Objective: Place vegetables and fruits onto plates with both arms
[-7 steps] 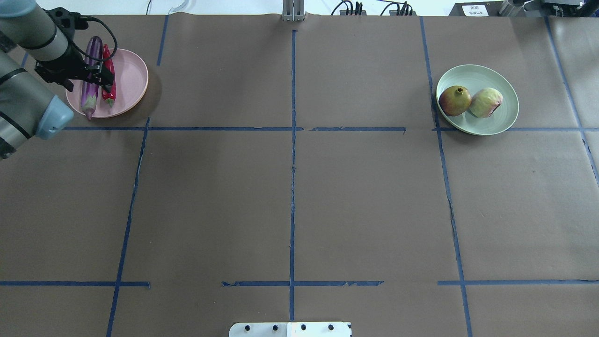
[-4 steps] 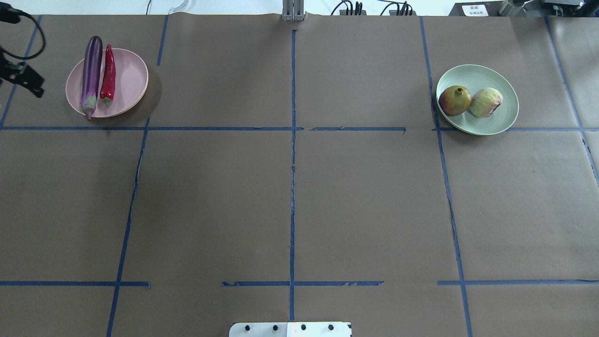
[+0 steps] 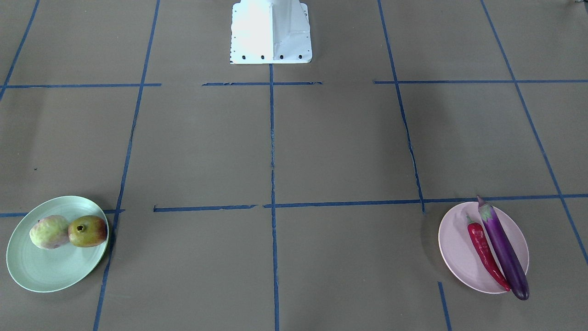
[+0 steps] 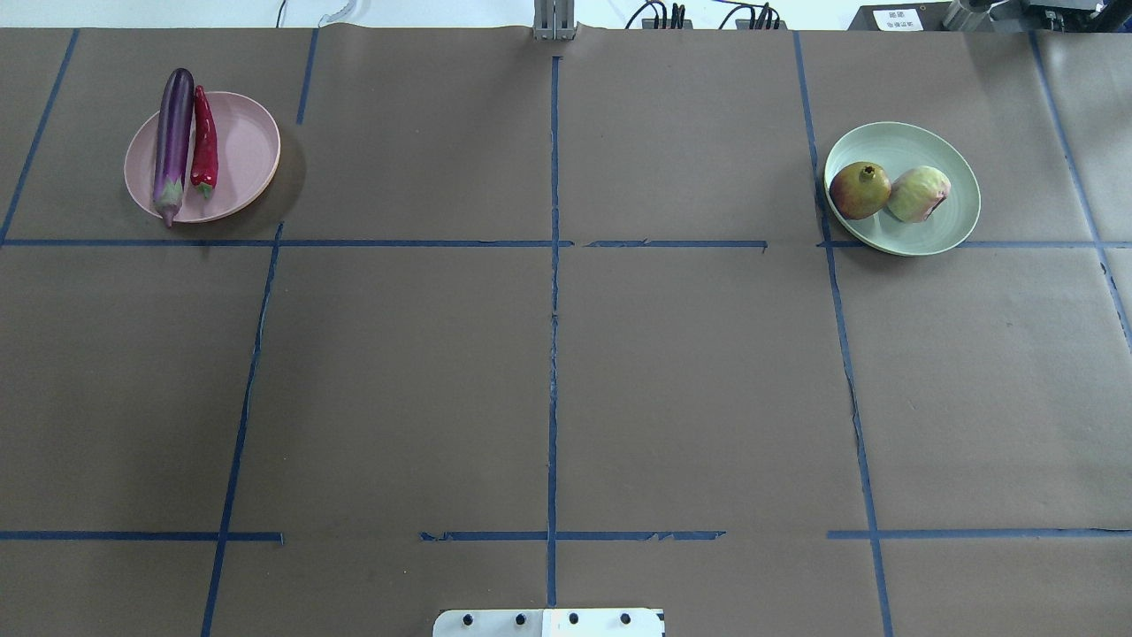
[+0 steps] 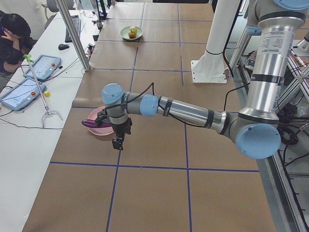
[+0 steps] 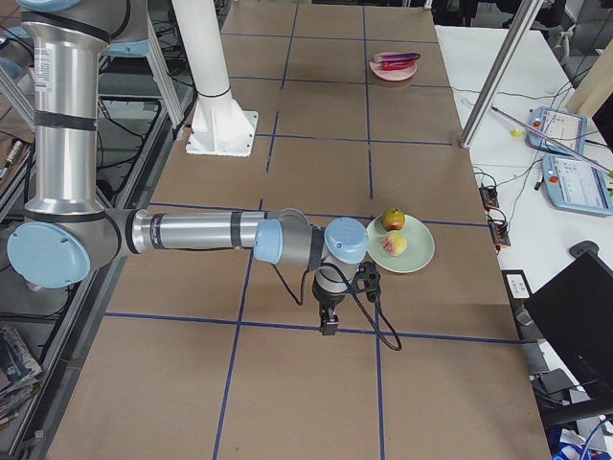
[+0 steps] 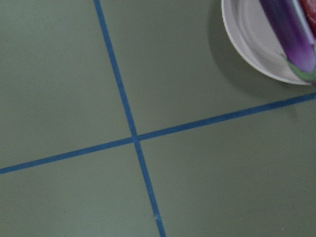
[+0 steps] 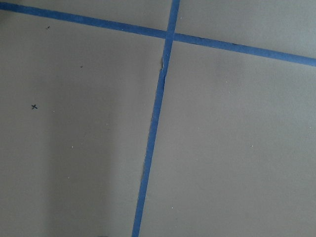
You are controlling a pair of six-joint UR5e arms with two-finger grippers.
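Left end effector (image 5: 118, 143): seen only from the side camera. Points down, hanging over the bench (image 4: 548, 372) just beside the pink plate (image 4: 248, 150). It is open; nothing visible in it. Its wrist camera shows no fingers, only brown paper, a tape crossing, and the plate's rim with part of the vegetables in a corner.

Right end effector (image 6: 329, 324): also side view only. Points down over bare bench, near the green plate (image 4: 929, 237) but apart from it. It is open; nothing seen in it. Its wrist view shows only paper and tape lines (image 4: 554, 265).

Pink plate: the eggplant (image 4: 173, 133) and chili (image 4: 204, 137) lie side by side, touching or nearly so, in the half away from the bench's middle. Both ends of the eggplant poke past the rim.

Green plate: the orange-red fruit (image 4: 860, 189) and pale green fruit (image 4: 919, 193) sit touching, toward the rim that faces the robot.

Step, as I judge it: placing looks finished, with vegetables on one plate, fruits on the other and nothing loose on the bench. The next move calls only for both arms to lift clear and park without brushing a rim, especially the overhanging eggplant.

Materials:
- Eggplant: long, glossy purple, pale cap; likely to roll if nudged.
- Chili: slim, curved, shiny red, green stem.
- Fruits: round, duller skin, one with a crown dimple.
- Plates: matte, shallow, plain.
- Bench cover: brown paper, gridded with blue tape, frayed in places.
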